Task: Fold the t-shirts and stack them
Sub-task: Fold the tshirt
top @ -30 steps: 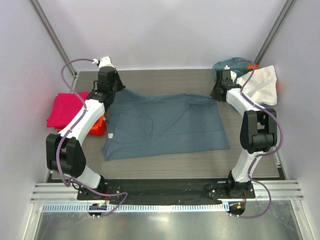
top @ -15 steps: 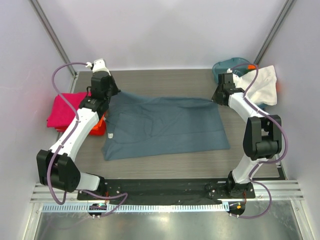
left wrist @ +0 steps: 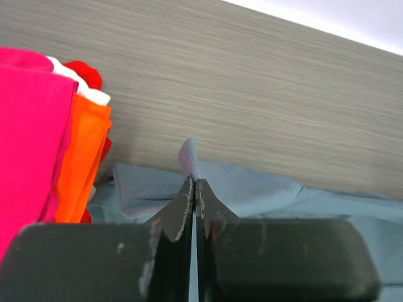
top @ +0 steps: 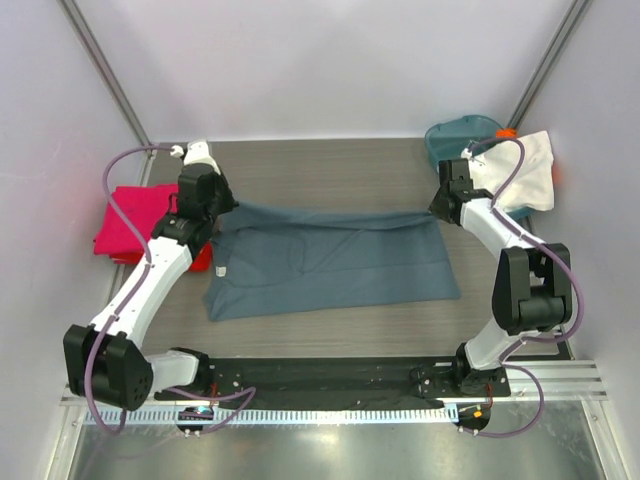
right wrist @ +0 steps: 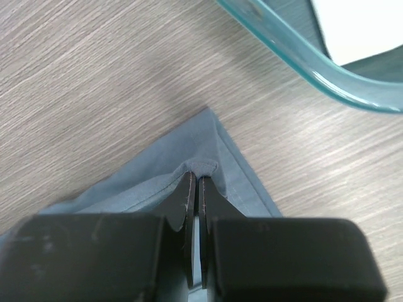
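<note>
The slate blue-grey t-shirt (top: 330, 262) lies spread on the table, its far edge lifted and drawn toward the near side. My left gripper (top: 213, 210) is shut on its far left corner, pinching a fold of cloth (left wrist: 189, 157). My right gripper (top: 441, 212) is shut on its far right corner (right wrist: 200, 168). A folded magenta pink shirt (top: 125, 218) lies on orange-red (left wrist: 82, 160) and white (left wrist: 94, 95) ones at the left. A white shirt (top: 520, 170) hangs over the tub at the far right.
A teal plastic tub (top: 455, 135) stands at the far right corner; its rim (right wrist: 296, 63) is just beyond my right gripper. Grey walls close in the table on three sides. The black arm rail (top: 330, 375) runs along the near edge.
Both grippers have moved toward the near side, pulling the blue-grey shirt's far edge with them over the rest of the shirt. The shirt looks shorter front to back.
</note>
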